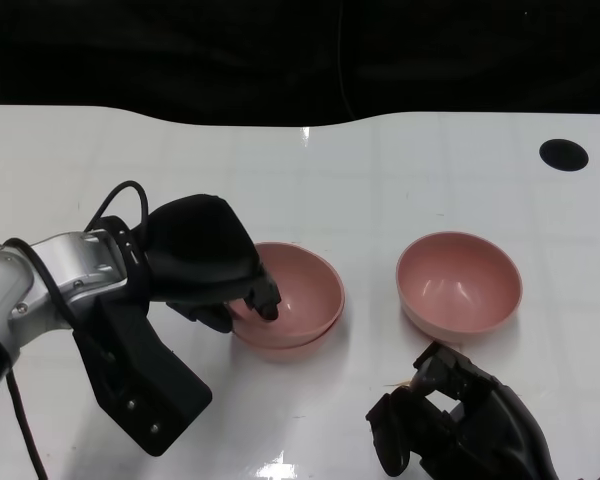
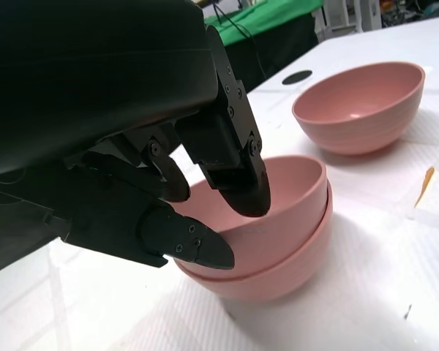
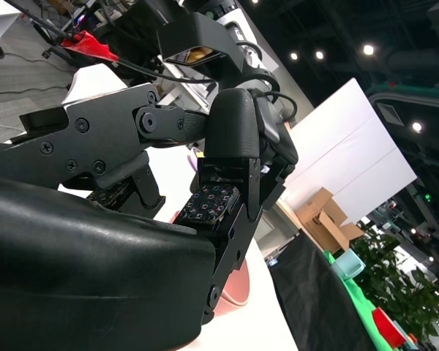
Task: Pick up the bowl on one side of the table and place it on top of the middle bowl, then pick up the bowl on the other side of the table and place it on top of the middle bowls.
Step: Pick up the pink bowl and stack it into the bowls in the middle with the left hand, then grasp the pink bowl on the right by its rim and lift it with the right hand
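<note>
We are working at the white table (image 1: 400,180) with our left hand (image 1: 202,262) at the near-left rim of the middle stack, a pink plastic bowl nested inside a second pink plastic bowl (image 1: 288,297), both sitting at the table's centre. In the left wrist view, one black fingertip is hanging inside the upper bowl (image 2: 278,197) and another is lying outside its wall, with the rim passing between them; whether they are pinching that rim or standing just clear of it we cannot tell. The upper bowl is sitting slightly proud of the lower bowl (image 2: 278,270), a narrow seam showing between the two rims.

By our judgement, the first stacking is nearly done and the step in hand is the release. To do it well, we are keeping the fingers partly spread and moving away to the left, so nothing drags the rim or tips the stack.

To the right, well apart from the stack, a third round pink plastic bowl (image 1: 459,284) is standing upright and untouched. Nearer us, our right hand (image 1: 450,420) is hovering low over the table's near edge, fingers closed and holding nothing. A black round mark (image 1: 563,154) is showing far right.
</note>
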`<state>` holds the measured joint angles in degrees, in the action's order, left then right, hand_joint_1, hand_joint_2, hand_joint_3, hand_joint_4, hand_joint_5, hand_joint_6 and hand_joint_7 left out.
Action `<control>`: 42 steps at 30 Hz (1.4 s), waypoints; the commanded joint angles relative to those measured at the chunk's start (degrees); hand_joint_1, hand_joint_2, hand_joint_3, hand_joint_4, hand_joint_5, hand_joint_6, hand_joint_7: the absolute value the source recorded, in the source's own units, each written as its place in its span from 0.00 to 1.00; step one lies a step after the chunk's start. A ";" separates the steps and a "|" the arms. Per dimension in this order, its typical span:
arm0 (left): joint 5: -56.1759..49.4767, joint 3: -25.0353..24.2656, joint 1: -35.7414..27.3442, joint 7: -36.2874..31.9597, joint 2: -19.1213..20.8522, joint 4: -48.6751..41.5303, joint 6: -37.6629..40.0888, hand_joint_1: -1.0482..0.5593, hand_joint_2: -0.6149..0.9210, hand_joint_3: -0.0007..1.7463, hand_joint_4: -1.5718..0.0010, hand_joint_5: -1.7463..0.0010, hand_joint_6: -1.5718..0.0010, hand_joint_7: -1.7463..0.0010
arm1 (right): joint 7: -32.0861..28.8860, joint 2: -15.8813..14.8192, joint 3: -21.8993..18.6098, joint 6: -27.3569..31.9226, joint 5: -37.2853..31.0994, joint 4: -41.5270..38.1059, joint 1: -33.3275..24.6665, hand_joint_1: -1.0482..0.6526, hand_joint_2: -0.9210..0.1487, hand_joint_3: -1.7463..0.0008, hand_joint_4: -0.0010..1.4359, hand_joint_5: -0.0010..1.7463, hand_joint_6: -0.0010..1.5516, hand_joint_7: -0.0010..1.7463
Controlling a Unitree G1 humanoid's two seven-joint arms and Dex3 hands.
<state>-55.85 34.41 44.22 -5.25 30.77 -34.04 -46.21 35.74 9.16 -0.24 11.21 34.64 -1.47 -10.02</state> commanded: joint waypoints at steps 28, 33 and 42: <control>27.08 -21.25 -23.76 6.99 11.90 24.36 6.43 0.53 1.00 0.03 0.38 0.98 0.35 1.00 | 1.61 -2.16 -2.09 -0.08 1.47 -1.06 0.54 0.50 0.02 0.81 0.67 0.95 0.65 0.65; 52.45 -28.17 -36.94 17.45 9.34 35.69 20.56 0.69 1.00 0.12 0.36 0.97 0.34 0.99 | 2.21 -2.33 -2.87 -0.77 1.35 -1.75 0.65 0.49 0.01 0.83 0.66 0.98 0.65 0.66; 72.33 -37.56 -50.61 22.67 3.03 52.28 42.71 0.74 1.00 0.29 0.31 0.93 0.33 0.99 | 3.87 -3.30 -3.86 -0.14 1.95 -2.54 1.34 0.49 0.00 0.77 0.64 1.00 0.63 0.68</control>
<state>13.71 -1.32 -4.41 16.53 34.49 16.14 -6.36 39.00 6.84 -3.30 11.09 35.85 -3.84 -8.88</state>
